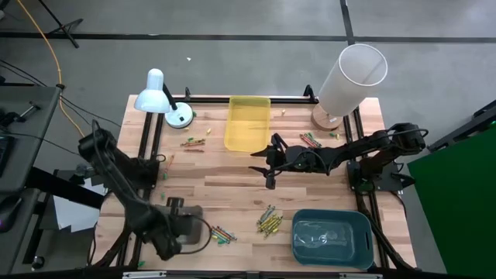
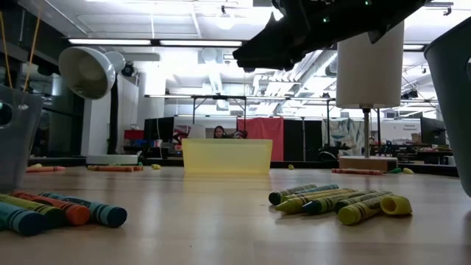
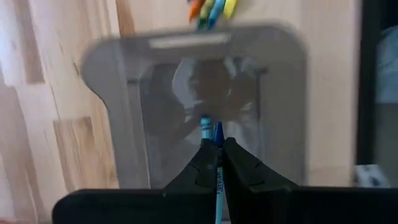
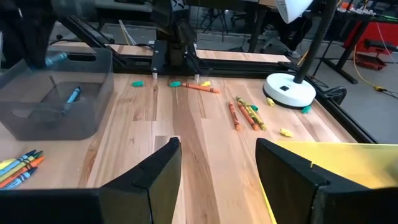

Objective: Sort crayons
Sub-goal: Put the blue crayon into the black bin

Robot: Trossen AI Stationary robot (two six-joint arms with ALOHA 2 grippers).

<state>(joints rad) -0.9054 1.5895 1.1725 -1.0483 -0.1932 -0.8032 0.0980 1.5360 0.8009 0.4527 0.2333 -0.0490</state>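
My left gripper is shut on a blue crayon above the grey tray at the table's near left; it also shows in the high view. One blue crayon lies in that tray. My right gripper is open and empty above the table's middle, just near of the yellow tray. Loose crayons lie in small heaps: yellow-olive and green ones, mixed ones by the grey tray, and others at the far side. My left gripper pinches the blue crayon between its two fingers, which lie along it; the crayon's end sticks out past the fingertips. It is lifted clear over the grey tray. A second light-blue tip shows beside it; whether it is held, I cannot tell.
A teal tray stands at the near right. A white desk lamp stands at the far left and a white cylinder at the far right. A black frame rims the table. Bare wood lies between the trays.
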